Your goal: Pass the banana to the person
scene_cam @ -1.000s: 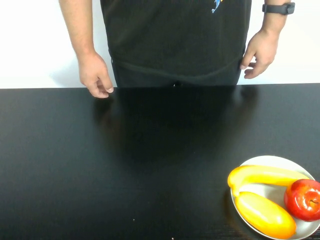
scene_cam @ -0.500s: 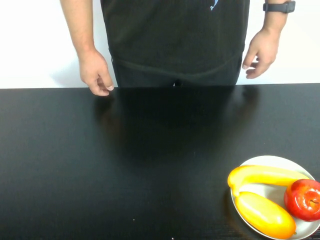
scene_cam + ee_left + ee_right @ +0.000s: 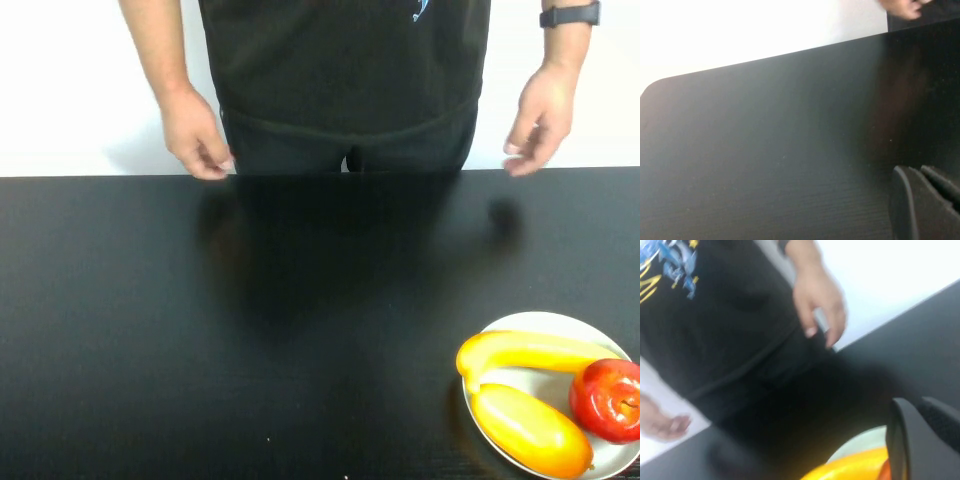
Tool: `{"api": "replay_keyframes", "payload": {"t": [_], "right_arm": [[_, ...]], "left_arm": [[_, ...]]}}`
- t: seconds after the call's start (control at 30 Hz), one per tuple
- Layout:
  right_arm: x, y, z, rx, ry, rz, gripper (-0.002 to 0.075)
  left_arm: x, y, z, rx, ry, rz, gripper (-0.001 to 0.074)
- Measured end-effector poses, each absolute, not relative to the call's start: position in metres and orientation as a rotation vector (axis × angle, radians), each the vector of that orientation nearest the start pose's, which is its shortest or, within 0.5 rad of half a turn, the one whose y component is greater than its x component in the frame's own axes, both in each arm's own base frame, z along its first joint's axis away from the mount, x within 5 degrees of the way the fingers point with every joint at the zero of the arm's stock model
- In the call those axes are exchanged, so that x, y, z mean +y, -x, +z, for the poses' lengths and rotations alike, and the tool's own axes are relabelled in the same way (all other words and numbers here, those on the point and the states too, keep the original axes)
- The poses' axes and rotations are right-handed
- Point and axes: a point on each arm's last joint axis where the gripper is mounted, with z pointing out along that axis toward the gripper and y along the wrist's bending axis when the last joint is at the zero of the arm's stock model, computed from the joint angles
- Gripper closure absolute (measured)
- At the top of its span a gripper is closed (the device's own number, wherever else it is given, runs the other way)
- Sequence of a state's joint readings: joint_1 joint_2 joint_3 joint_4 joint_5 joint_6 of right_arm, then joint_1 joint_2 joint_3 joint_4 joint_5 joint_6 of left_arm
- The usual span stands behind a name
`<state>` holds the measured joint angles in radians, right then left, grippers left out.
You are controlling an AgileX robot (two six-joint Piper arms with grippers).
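The banana (image 3: 530, 350) is long, curved and yellow. It lies on a white plate (image 3: 545, 322) at the table's near right, beside a plump yellow-orange fruit (image 3: 530, 430) and a red apple (image 3: 607, 398). The person (image 3: 345, 70) in a black T-shirt stands at the far edge with both hands hanging near it, one (image 3: 195, 140) at the left and one (image 3: 540, 125) with a watch at the right. Neither gripper shows in the high view. My left gripper (image 3: 914, 170) is shut and empty above bare table. My right gripper (image 3: 915, 402) is shut and empty, high up on the near side of the plate (image 3: 860, 442) and the banana (image 3: 850, 469), facing the person (image 3: 715, 315).
The black table (image 3: 250, 330) runs from the person to the near edge, and its rounded far corner (image 3: 655, 87) shows in the left wrist view. A white wall (image 3: 60, 80) is behind the person.
The person's watch-side hand has swung right and down toward the table edge, and the body has shifted slightly. The fruit and plate have not moved.
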<state>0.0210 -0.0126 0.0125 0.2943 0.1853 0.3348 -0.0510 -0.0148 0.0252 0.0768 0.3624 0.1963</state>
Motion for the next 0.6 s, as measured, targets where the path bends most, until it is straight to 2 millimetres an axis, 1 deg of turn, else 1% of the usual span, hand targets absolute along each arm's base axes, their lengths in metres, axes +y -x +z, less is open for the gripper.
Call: {"api": "replay_keyframes", "payload": {"t": [0.07,0.17,0.37,0.5,0.6], "right_arm": [[0.009,-0.053,0.204,1.675,-0.460,0.550,0.0733],[0.012,-0.053,0.228,1.802,-0.442,0.536,0.0733],[0.013,-0.066,0.273,2.140,-0.325,0.372,0.0733],[0.010,-0.082,0.289,2.337,-0.247,0.256,0.0733],[0.009,-0.096,0.296,2.457,-0.181,0.193,0.0733]], "left_arm": [[0.000,-0.053,0.173,1.838,-0.277,0.176,0.0741],[0.000,-0.053,0.173,1.838,-0.277,0.176,0.0741],[0.000,-0.053,0.173,1.838,-0.277,0.176,0.0741],[0.000,-0.053,0.173,1.838,-0.277,0.176,0.0741],[0.000,-0.053,0.173,1.838,-0.277,0.176,0.0741]]}}
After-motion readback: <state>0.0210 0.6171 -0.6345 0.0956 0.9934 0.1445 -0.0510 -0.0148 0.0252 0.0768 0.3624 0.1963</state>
